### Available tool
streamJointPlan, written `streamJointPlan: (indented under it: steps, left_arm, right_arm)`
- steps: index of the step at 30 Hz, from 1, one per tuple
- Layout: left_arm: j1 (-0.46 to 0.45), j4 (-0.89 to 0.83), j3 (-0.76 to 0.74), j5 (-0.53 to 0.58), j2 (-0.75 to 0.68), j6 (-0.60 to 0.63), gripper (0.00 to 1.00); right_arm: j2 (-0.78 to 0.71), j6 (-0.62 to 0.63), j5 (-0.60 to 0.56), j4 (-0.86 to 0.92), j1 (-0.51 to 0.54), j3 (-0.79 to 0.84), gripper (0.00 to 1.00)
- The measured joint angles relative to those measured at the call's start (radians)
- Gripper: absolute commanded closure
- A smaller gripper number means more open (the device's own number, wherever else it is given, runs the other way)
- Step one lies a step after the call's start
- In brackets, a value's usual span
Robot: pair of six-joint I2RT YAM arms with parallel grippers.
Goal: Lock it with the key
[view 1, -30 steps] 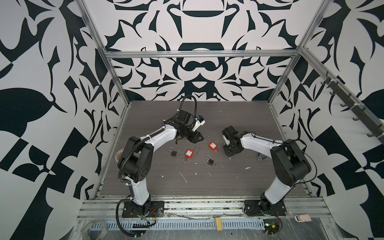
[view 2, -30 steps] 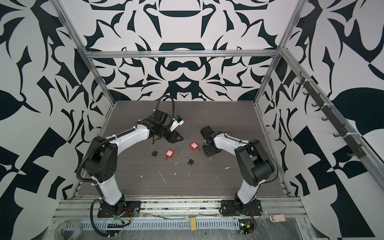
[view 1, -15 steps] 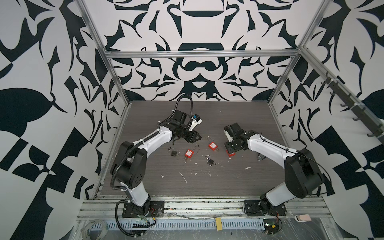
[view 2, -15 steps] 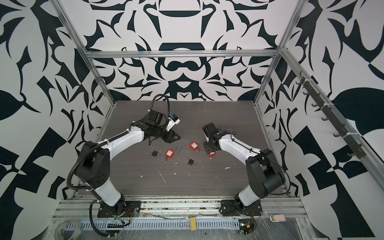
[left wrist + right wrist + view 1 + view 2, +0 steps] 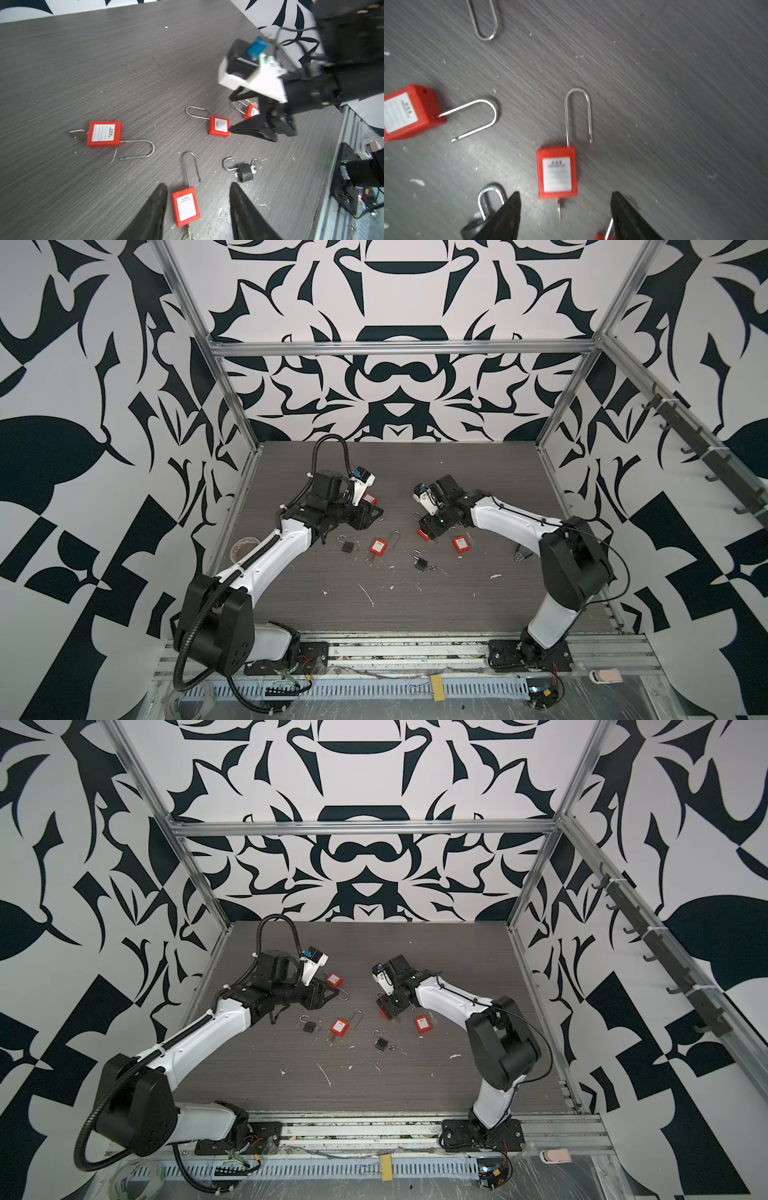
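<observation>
While the left gripper (image 5: 197, 185) is spread and empty, a red padlock (image 5: 369, 499) is seen just beside it. In the middle, a keyed red padlock (image 5: 378, 546) is flanked by a black padlock (image 5: 348, 546) and a second black padlock (image 5: 419, 564). Rightward, the right gripper (image 5: 564, 194) is likewise spread. A third red padlock (image 5: 557, 172), its key (image 5: 559, 209) inserted, is partly covered by it in both top views and is seemingly untouched.

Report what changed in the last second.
The right gripper opened, leaving a red padlock on the table, and swung toward the middle, over the neighbouring padlock. The left gripper, open, drew back slightly to its side as it rose. All other padlocks stayed put.
</observation>
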State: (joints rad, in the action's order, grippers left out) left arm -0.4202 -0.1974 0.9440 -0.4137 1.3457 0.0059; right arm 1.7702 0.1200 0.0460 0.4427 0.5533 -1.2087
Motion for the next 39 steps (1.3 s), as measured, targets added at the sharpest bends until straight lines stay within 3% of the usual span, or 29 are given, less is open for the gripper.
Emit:
streamJointPlan:
  steps: [11, 27, 33, 39]
  left_arm:
    - [0.0, -0.005, -0.035, 0.03, -0.034, -0.006, 0.49]
    - [0.0, -0.007, -0.035, 0.014, -0.026, 0.022, 0.49]
    - [0.0, -0.003, -0.035, -0.04, -0.026, 0.107, 0.5]
    - [-0.026, 0.022, -0.052, -0.107, -0.041, 0.338, 0.51]
  right_arm:
    - [0.14, 0.022, 0.028, 0.029, 0.0, -0.064, 0.33]
    - [0.158, 0.077, 0.048, 0.046, 0.0, -0.062, 0.63]
    - [-0.003, 0.198, 0.108, 0.05, -0.002, 0.007, 0.66]
    - [-0.319, 0.426, 0.267, 0.059, -0.002, 0.149, 0.67]
